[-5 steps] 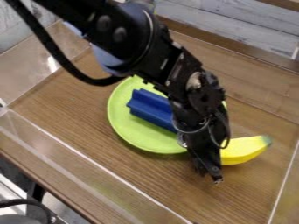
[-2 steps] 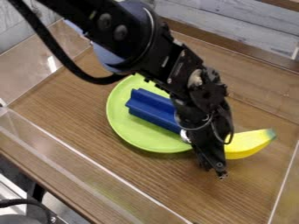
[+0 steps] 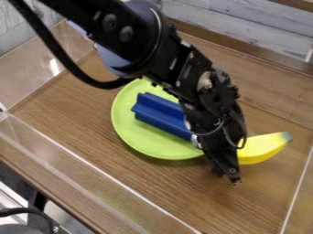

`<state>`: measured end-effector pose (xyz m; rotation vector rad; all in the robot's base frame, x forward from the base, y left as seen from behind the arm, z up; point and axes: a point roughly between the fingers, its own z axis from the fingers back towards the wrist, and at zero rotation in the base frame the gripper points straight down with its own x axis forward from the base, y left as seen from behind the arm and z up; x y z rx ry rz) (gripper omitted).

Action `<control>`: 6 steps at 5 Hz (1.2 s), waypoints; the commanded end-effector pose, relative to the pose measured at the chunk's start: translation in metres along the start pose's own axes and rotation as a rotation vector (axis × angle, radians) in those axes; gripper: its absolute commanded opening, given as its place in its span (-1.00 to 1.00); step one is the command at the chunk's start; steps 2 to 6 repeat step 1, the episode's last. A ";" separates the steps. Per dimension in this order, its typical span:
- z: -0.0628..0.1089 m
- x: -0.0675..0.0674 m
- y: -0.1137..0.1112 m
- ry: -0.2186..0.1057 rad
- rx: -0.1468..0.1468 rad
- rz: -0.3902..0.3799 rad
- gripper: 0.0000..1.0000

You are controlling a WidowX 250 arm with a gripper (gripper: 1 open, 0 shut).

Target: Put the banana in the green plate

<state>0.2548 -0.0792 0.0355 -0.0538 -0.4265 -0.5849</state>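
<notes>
Hiding one end of the banana [image 3: 265,148] behind the closed end effector [image 3: 228,169], leaving any grip unclear. Showing the rest at image-right of the fingers, outside the plate [image 3: 126,128]. Partly covering plate and blue block [image 3: 159,114]. Stretching brown bench [image 3: 86,114] beneath, toward pale boards [image 3: 239,14] beyond.

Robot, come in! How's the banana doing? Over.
Pincer shut on banana, down by the table. Banana beside green plate, not on it. Blue block sits in the plate, maybe in the way. Over.
</notes>
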 end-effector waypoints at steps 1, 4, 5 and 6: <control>0.007 0.012 0.004 -0.055 0.016 0.005 -1.00; 0.007 0.012 0.004 -0.055 0.016 0.005 -1.00; 0.007 0.012 0.004 -0.055 0.016 0.005 -1.00; 0.007 0.012 0.004 -0.055 0.016 0.005 -1.00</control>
